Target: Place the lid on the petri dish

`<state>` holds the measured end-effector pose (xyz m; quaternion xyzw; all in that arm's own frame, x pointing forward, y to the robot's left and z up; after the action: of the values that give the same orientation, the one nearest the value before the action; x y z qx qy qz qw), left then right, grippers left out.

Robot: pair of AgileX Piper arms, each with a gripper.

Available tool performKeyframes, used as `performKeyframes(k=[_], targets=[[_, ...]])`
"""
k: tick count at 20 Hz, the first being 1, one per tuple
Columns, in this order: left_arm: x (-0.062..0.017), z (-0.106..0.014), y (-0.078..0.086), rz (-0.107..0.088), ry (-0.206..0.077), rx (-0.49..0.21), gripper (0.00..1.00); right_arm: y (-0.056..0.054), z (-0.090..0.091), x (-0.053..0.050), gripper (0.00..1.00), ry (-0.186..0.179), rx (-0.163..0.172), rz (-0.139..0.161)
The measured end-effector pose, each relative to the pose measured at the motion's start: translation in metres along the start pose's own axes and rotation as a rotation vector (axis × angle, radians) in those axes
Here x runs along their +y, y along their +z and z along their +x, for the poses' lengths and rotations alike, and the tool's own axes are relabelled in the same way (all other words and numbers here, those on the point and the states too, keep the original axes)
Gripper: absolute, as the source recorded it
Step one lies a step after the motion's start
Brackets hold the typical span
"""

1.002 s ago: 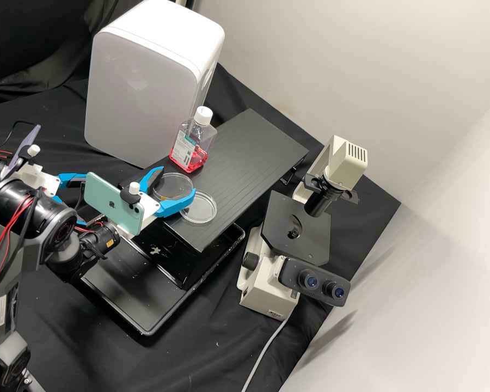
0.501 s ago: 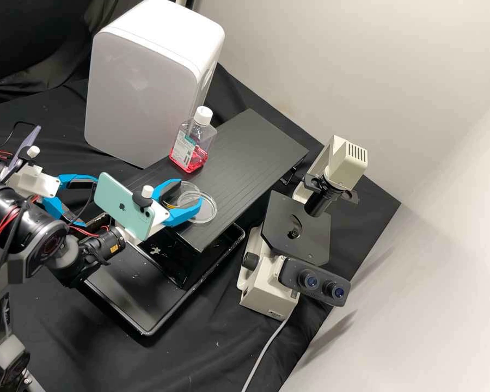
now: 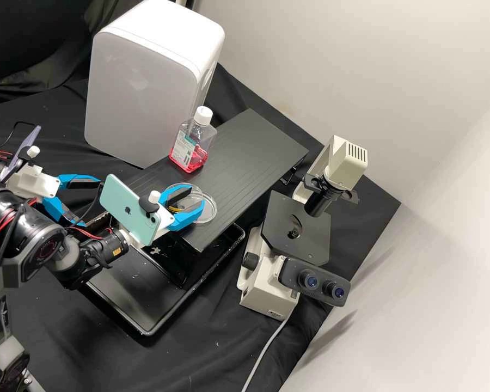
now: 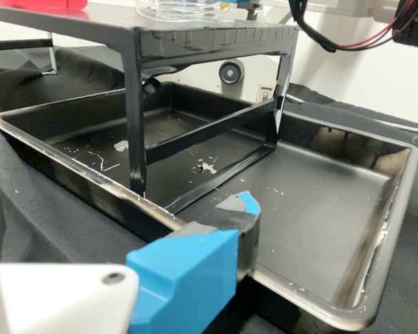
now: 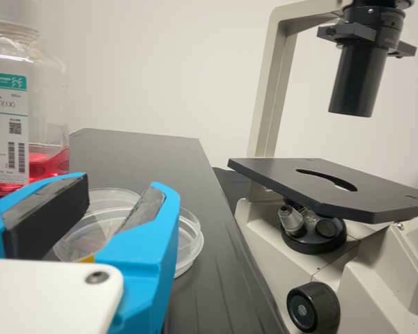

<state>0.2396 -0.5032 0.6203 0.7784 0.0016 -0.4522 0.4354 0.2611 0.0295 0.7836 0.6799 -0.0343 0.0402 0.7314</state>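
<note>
My right gripper [image 3: 184, 200] is shut on the clear round lid [image 3: 186, 196], holding it just above the raised black platform [image 3: 250, 152]. The lid overlaps the left part of the clear petri dish [image 3: 207, 209], which rests at the platform's front edge. In the right wrist view the lid [image 5: 101, 226] sits between my blue fingers [image 5: 143, 243], with the dish [image 5: 188, 240] just beyond it. My left gripper [image 3: 87, 201] stands open and empty at the left, beside the tray. One of its blue fingers [image 4: 195, 264] shows in front of the tray rim.
A flask of red liquid [image 3: 190, 142] stands at the platform's left side before a large white box [image 3: 147, 76]. A microscope [image 3: 305, 228] stands to the right. The platform stands in a black tray [image 3: 147, 326].
My right gripper has carried the lid rightward along the platform until it overlaps the dish. The left gripper shifted slightly.
</note>
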Motion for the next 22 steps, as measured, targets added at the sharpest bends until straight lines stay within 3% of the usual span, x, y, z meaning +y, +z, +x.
performKeyframes(k=[2,10,22], targets=[[0.0,0.0,0.0,0.0,0.0,0.0,1.0,0.0001,-0.0002,0.0,1.0,0.004,-0.007,0.004],[0.0,0.0,0.0,0.0,0.0,0.0,1.0,-0.0023,-0.0028,-0.0005,1.0,0.015,-0.03,-0.032],[0.0,0.0,0.0,0.007,0.0,0.0,1.0,-0.001,-0.0049,-0.0005,1.0,0.009,-0.04,-0.032]])
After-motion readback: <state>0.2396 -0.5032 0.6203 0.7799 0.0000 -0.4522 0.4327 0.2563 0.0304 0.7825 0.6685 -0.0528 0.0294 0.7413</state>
